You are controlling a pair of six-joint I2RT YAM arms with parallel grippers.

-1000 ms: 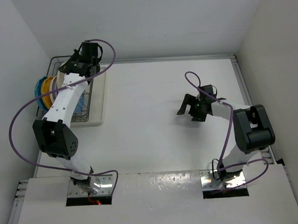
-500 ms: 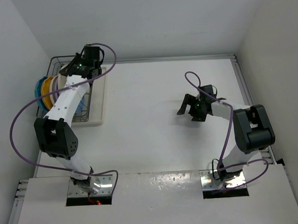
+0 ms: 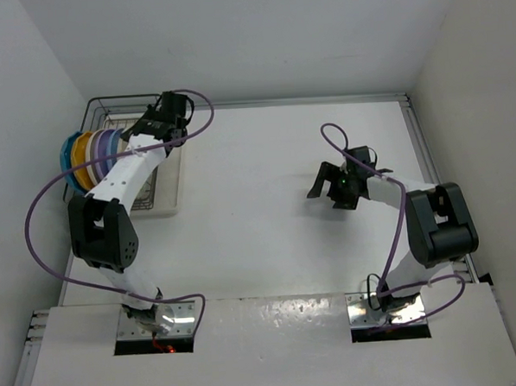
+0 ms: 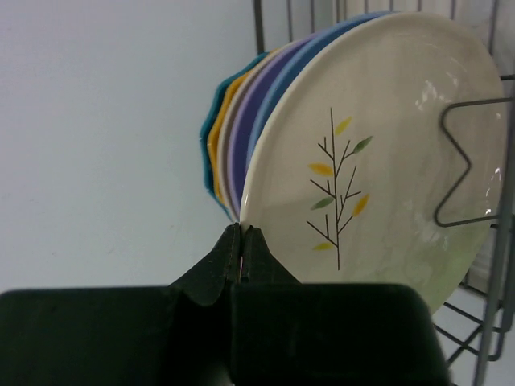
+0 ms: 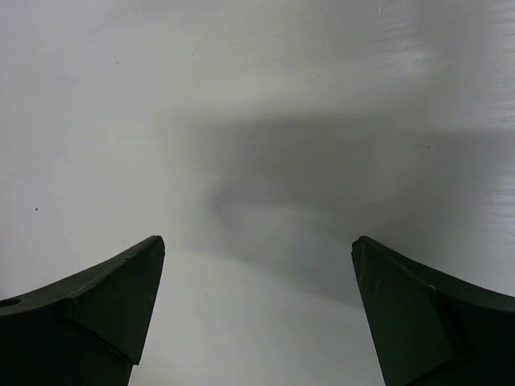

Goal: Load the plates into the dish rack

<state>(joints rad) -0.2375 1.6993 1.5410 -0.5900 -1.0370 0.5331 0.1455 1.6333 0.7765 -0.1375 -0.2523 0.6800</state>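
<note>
step: loading looks almost finished; six rims counted in the left wrist view, all in the dish rack [image 3: 106, 103], no other plate seen outside it
plates [image 3: 87, 154]: far left corner of the table [image 3: 269, 244], standing on edge between the rack's wire prongs, packed close in one row
order: teal scalloped plate [image 4: 211, 133] outermost, then orange plate [image 4: 219, 121], a thin cream rim, lilac plate [image 4: 245, 121], blue plate [image 4: 278, 96], cream sprig plate [image 4: 378, 161] nearest the camera
facing: discs upright, slightly tilted; sprig face turned toward the left pincer [image 4: 241, 241]; row runs roughly left to right in the top view
long axis: plates are round, none; rack's own is mostly hidden by the arm, can't tell
left pincer: jaws fully closed, the sprig plate's rim held between them
right pincer [image 5: 257, 305]: jaws wide apart, holding nothing, hovers over bare table well away from the rack
next: likely let go of the sprig plate, then pull the left pincer straight back from the rack
risk: snagging the sprig plate's rim or a wire prong [image 4: 463, 161] could tip the row
</note>
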